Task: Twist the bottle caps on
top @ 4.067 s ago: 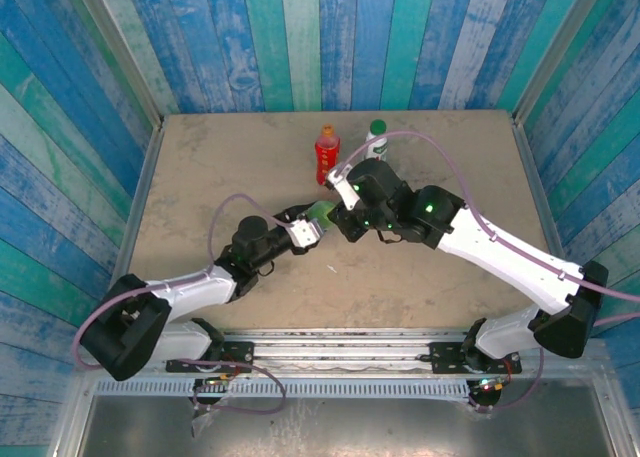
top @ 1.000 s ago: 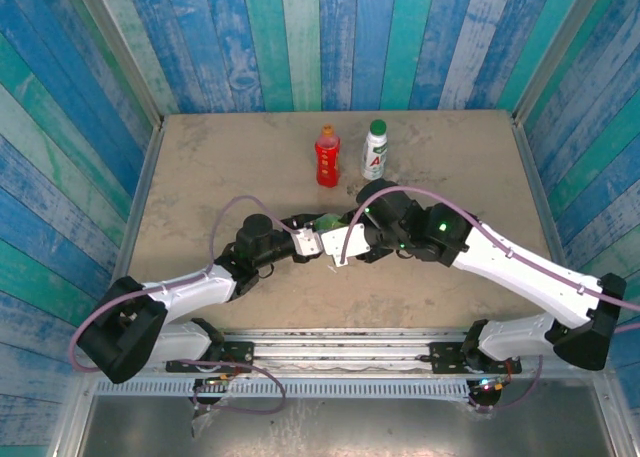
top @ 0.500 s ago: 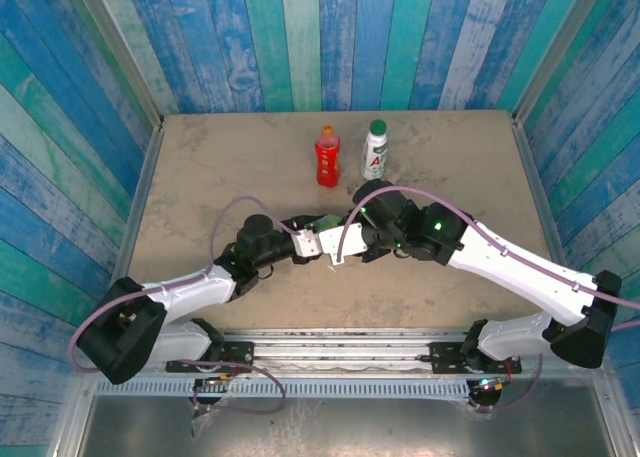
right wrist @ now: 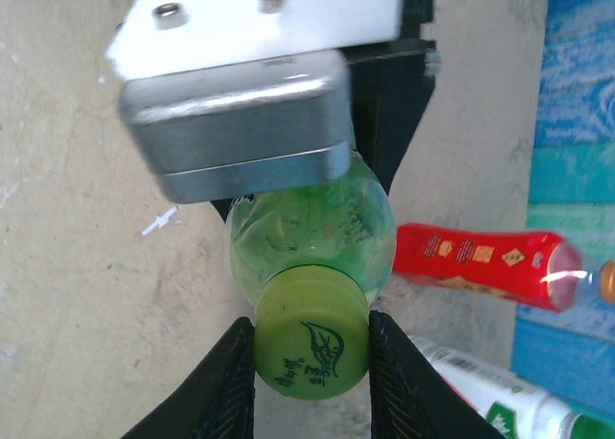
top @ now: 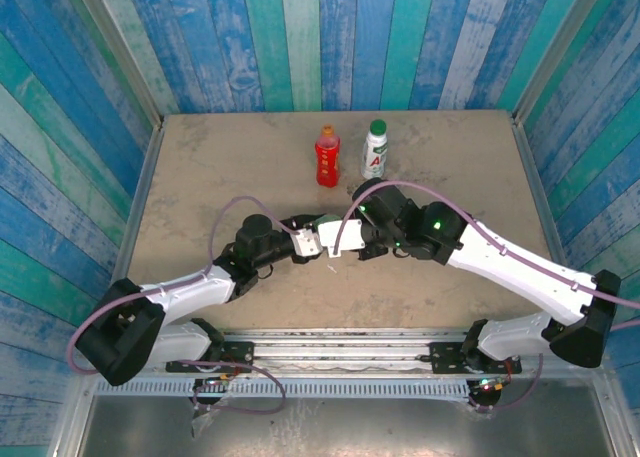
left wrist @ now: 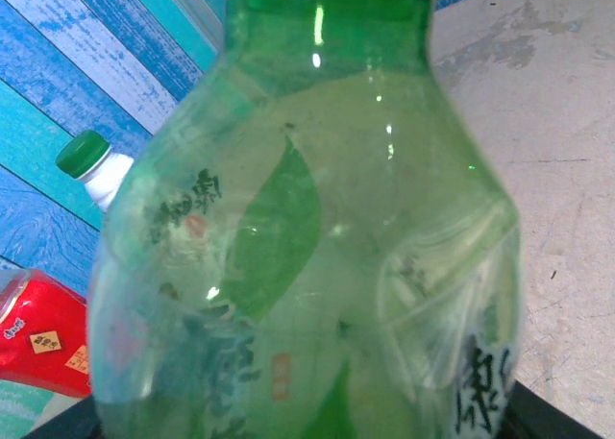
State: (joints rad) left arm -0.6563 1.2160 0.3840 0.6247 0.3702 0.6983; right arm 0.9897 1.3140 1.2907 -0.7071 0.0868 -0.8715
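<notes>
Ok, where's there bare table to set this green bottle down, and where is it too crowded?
Bare: the table's left side, from its edge to the red bottle, and the far right corner beyond the white bottle. Crowded: the middle, where the left tool and right tool meet on the green bottle, just before those bottles.
</notes>
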